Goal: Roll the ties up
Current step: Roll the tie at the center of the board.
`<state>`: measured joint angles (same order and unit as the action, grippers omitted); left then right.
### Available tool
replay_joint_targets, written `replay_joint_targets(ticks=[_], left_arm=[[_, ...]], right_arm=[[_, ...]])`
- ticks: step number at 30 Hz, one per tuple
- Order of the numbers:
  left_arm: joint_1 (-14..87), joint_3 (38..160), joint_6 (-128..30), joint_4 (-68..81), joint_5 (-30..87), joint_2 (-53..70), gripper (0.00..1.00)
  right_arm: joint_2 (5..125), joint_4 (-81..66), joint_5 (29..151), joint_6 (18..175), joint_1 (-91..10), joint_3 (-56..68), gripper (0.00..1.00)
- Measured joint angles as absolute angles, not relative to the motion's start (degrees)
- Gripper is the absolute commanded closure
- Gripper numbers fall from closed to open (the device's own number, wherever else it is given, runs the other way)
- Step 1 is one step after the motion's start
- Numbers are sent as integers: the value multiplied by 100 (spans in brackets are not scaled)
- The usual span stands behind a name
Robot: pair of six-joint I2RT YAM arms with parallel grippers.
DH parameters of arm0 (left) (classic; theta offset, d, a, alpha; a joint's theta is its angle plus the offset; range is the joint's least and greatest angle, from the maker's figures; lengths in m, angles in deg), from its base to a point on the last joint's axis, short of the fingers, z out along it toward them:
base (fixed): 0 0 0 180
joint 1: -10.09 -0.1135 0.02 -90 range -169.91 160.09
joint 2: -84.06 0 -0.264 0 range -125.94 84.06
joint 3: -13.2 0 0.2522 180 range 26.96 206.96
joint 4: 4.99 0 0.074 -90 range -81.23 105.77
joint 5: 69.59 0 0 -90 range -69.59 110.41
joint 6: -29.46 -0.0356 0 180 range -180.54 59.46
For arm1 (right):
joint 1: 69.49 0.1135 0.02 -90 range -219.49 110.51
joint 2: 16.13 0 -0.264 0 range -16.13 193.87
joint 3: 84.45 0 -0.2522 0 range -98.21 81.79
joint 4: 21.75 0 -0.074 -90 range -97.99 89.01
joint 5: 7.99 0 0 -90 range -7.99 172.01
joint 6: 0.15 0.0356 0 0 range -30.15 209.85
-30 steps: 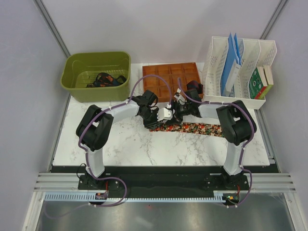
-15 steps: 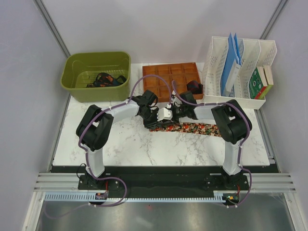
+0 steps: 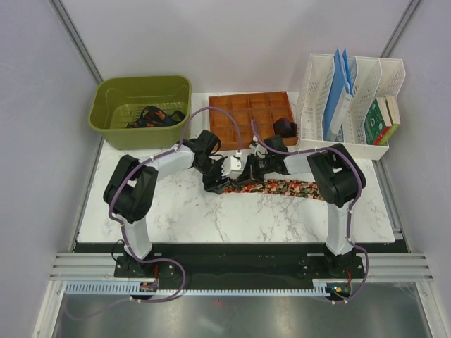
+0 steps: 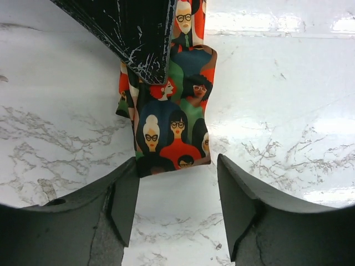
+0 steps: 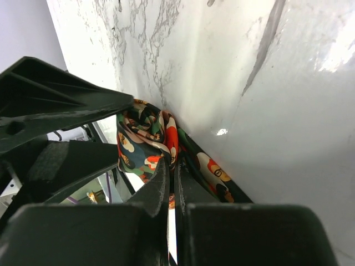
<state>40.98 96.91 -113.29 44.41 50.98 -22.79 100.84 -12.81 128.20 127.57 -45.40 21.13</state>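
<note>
Bin point(image 3: 134, 138) holds dark ties point(image 3: 151, 116); tray point(image 3: 239, 113) holds one dark roll point(image 3: 285, 128).

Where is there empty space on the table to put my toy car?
The widest bare marble is the front strip, between the tie and the table's near edge. A smaller patch lies right of the right arm. It's crowded where the left hand and right hand meet at the tie, and along the back: bin, tray, rack.

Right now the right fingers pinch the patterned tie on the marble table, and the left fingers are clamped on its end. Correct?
Not quite: the left fingers stand open, the patterned tie lying ungripped at their tips, as the left wrist view shows. The right fingers do pinch it.
</note>
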Motion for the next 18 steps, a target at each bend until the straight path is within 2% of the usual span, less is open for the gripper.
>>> replay_joint_targets(ticks=[6, 7, 11, 13, 18], left_arm=[[4092, 9691, -11360, 4461, 5117, -2161, 30], [4092, 9691, -11358, 4461, 5117, -2163, 23], [4111, 9711, -11327, 4347, 5109, -2163, 18], [4142, 9728, -11292, 4214, 5098, -2163, 11], [4277, 9731, -11261, 3918, 5080, -2165, 8]], right_arm=[[10123, -1283, 12868, 12687, -4572, 2095, 100], [10123, -1283, 12868, 12678, -4575, 2095, 100], [10123, -1303, 12868, 12645, -4577, 2095, 100], [10125, -1316, 12868, 12647, -4577, 2097, 100], [10128, -1366, 12868, 12667, -4583, 2117, 100]])
